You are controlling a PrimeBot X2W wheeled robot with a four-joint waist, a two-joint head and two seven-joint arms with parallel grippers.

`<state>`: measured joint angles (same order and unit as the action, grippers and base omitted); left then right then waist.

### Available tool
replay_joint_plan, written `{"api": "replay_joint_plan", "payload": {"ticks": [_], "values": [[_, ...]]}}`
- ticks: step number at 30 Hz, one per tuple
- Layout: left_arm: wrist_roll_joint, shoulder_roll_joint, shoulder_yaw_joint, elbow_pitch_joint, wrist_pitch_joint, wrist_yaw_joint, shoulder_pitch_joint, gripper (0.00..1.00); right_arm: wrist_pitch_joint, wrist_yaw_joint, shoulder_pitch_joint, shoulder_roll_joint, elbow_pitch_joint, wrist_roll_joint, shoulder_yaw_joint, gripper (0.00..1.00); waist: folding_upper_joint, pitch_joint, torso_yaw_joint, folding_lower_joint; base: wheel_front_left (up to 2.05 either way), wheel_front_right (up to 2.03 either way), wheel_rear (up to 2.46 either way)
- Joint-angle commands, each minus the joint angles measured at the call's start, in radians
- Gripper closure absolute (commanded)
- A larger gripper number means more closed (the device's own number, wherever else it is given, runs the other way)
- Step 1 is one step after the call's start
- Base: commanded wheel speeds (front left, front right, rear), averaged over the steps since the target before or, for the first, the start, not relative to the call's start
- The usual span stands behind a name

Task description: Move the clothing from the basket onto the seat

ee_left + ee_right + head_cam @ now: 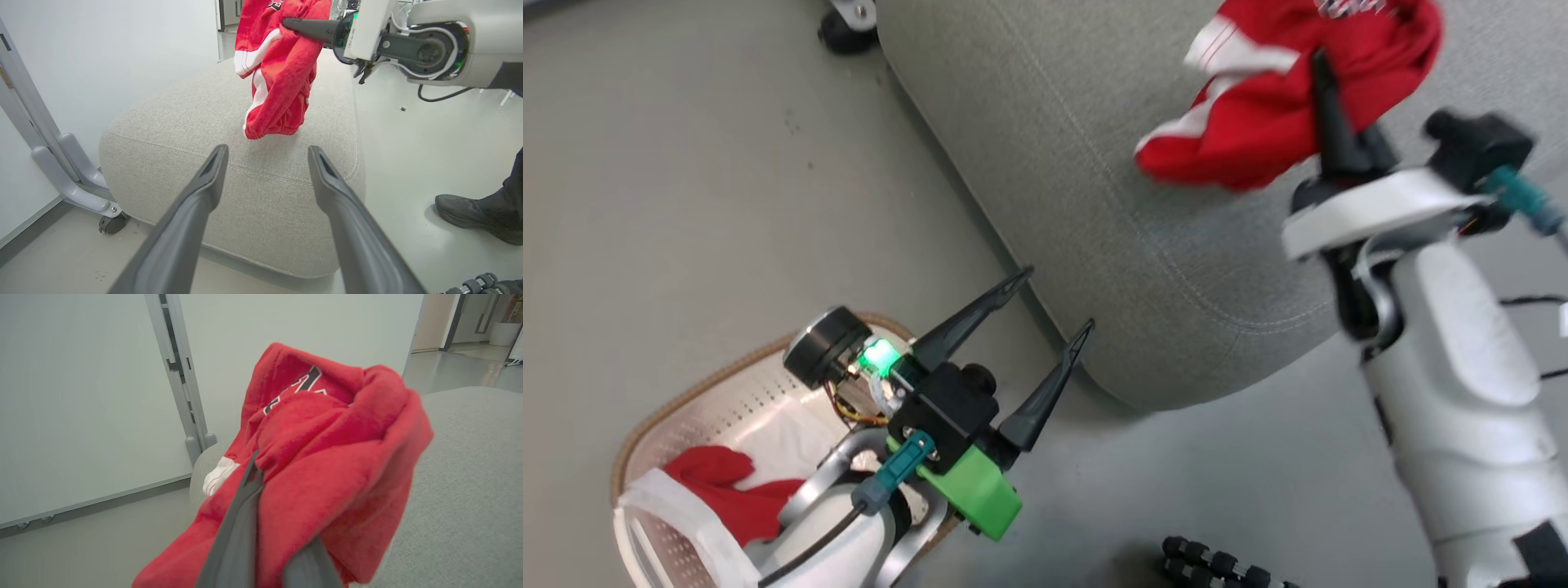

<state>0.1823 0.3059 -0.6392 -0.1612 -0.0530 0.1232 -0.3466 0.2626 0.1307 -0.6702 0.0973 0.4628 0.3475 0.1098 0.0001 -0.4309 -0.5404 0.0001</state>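
A: What does the right gripper (1321, 73) have?

B: Its two dark fingers are pinched tight on a red garment (1282, 90), a bunched fleece piece with white stripes along one edge and black-and-white lettering near the top. In the right wrist view the fabric drapes over both fingers.

A: Where is that garment relative to the seat (1054, 147)?

B: It hangs over the light-grey cushion, toward its right side in the left wrist view. The lowest fold is close to the cushion's top and throws a shadow there; I cannot tell whether it touches.

A: And the left gripper (1059, 298)?

B: Spread wide and holding nothing. It sits low, above the floor (686, 163), with its fingertips pointing at the cushion's rounded front corner, just beside the stitched seam.

A: Where is the basket (711, 380)?

B: On the floor at the lower left of the head view, well apart from the held garment and partly covered by the left arm. Its brown rim and perforated white wall show.

A: Anything inside it?

B: A second red garment (727, 490) with a broad white band lies against the near wall.

A: What else is around?

B: A grey wheeled stand (73, 179) is beside the cushion's far corner, against a white wall, and a person's dark shoe (461, 210) is on the floor to the cushion's right.
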Motion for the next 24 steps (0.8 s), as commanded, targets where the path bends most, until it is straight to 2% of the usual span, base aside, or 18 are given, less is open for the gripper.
{"api": "replay_joint_plan", "payload": {"ticks": [1, 9, 15, 16, 17, 18, 19, 24], "values": [[-0.007, 0.018, -0.001, -0.005, -0.004, 0.002, -0.037, 0.00, 0.003, 0.000, -0.048, 0.010, 0.007, -0.006, -0.025, 1.00, -0.0001, -0.159, 0.059, -0.0001, 0.00, 0.00, 0.00], [-0.016, 0.021, -0.046, -0.010, 0.011, 0.006, -0.148, 0.00, 0.003, 0.000, -0.220, 0.108, 0.063, -0.003, -0.152, 1.00, -0.0001, -0.267, 0.144, -0.0001, 0.00, 0.00, 0.00], [-0.020, 0.026, -0.062, 0.002, 0.022, 0.007, -0.202, 0.00, 0.003, 0.000, -0.259, 0.129, 0.184, -0.013, -0.221, 1.00, -0.0001, -0.321, 0.185, -0.0001, 0.00, 0.00, 0.00], [-0.020, 0.027, -0.063, 0.006, 0.027, 0.007, -0.207, 0.00, 0.003, 0.000, -0.259, 0.127, 0.208, -0.023, -0.245, 0.86, -0.0001, -0.326, 0.189, -0.0001, 0.00, 0.00, 0.00], [-0.020, 0.028, -0.064, 0.009, 0.029, 0.007, -0.211, 0.00, 0.003, 0.000, -0.259, 0.121, 0.219, -0.030, -0.260, 0.16, -0.0001, -0.329, 0.190, -0.0001, 0.00, 0.00, 0.00], [-0.019, 0.028, -0.065, 0.013, 0.033, 0.007, -0.214, 0.00, 0.003, 0.000, -0.255, 0.116, 0.230, -0.042, -0.278, 0.16, -0.0001, -0.331, 0.192, -0.0001, 0.00, 0.00, 0.00], [-0.018, 0.029, -0.064, 0.016, 0.033, 0.007, -0.216, 0.00, 0.003, 0.000, -0.249, 0.111, 0.237, -0.050, -0.293, 0.00, -0.0001, -0.333, 0.193, -0.0001, 0.00, 0.00, 0.00], [-0.011, 0.032, -0.062, 0.033, 0.047, 0.000, -0.216, 0.00, 0.003, 0.000, -0.200, 0.082, 0.225, -0.093, -0.340, 0.00, -0.0001, -0.324, 0.187, -0.0001, 0.00, 0.00, 0.00]]}}
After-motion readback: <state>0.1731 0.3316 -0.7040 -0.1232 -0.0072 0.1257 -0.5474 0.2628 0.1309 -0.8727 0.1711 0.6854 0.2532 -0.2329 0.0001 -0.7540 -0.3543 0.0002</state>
